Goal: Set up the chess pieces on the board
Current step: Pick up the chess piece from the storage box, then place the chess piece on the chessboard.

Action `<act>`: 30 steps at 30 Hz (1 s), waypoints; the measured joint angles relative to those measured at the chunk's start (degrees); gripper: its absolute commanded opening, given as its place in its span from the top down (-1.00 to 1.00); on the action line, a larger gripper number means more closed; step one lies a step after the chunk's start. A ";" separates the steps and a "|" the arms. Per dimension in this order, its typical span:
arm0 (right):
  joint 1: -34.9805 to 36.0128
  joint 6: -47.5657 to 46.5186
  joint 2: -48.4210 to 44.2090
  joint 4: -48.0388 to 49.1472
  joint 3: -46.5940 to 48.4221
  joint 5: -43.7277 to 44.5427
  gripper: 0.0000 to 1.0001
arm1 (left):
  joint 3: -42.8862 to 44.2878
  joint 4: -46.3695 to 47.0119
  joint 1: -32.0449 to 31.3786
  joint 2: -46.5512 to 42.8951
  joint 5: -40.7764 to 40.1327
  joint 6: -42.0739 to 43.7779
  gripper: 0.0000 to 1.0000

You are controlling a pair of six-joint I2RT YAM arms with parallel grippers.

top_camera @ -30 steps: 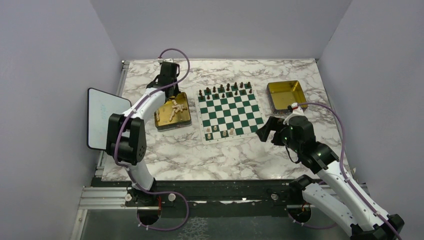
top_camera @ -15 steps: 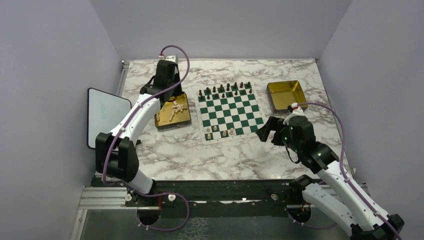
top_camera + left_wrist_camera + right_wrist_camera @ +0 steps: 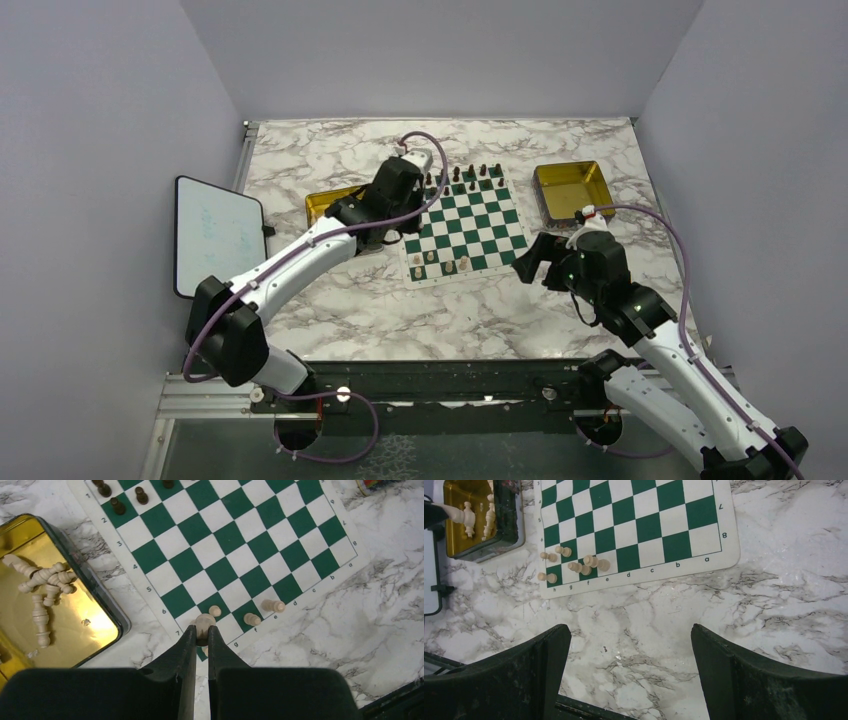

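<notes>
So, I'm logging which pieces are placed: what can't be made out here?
Left wrist: held cream piece, base hidden by the left end effector.
Top external: left gold tray, mostly behind the left arm.
Top external: placed cream pieces, too small to identify.
Left wrist: dark pieces, mostly beyond the top edge.

The bench (image 3: 390, 605) has a smooth marble-patterned top, white veined with grey, and a faint sheen. The board (image 3: 235, 535) is a thin, matt printed sheet, vinyl or similar. The chess pieces (image 3: 272, 606) look like pale turned wood, smooth and unlacquered. The dark pieces (image 3: 118, 506) carry a slight gloss. The gold tray (image 3: 75, 640) is shiny metal, mirror-like inside. The left hand (image 3: 201, 639) is matt black plastic. The right hand (image 3: 628, 630) is the same, scuffed and dusty.
</notes>
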 measured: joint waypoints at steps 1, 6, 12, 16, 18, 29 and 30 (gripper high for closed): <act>0.00 0.00 -0.02 0.00 0.00 0.07 -0.91 | -0.09 -0.02 -0.96 -0.24 -0.57 0.24 0.79; 0.00 0.02 -0.04 0.00 0.00 0.22 -0.91 | -0.11 0.09 -7.98 -0.26 -2.58 0.79 0.79; 0.00 0.02 -0.02 0.00 0.26 0.33 -0.91 | -0.74 1.84 -11.61 1.75 -5.53 -0.44 0.79; 0.00 0.00 -0.04 -0.37 0.96 0.39 -0.91 | -2.38 2.71 -13.14 4.46 -8.35 -2.29 0.79; 0.00 0.00 -0.04 -0.39 1.05 0.46 -0.91 | -3.56 3.15 -13.75 5.35 -9.46 -3.04 0.79; 0.00 0.00 -0.04 -0.87 1.05 0.76 -0.91 | -9.51 7.80 -14.75 6.60 -13.68 -6.54 0.79; 0.00 0.00 -0.04 -0.90 1.05 0.76 -0.91 | -9.70 8.04 -14.78 6.82 -13.77 -6.62 0.79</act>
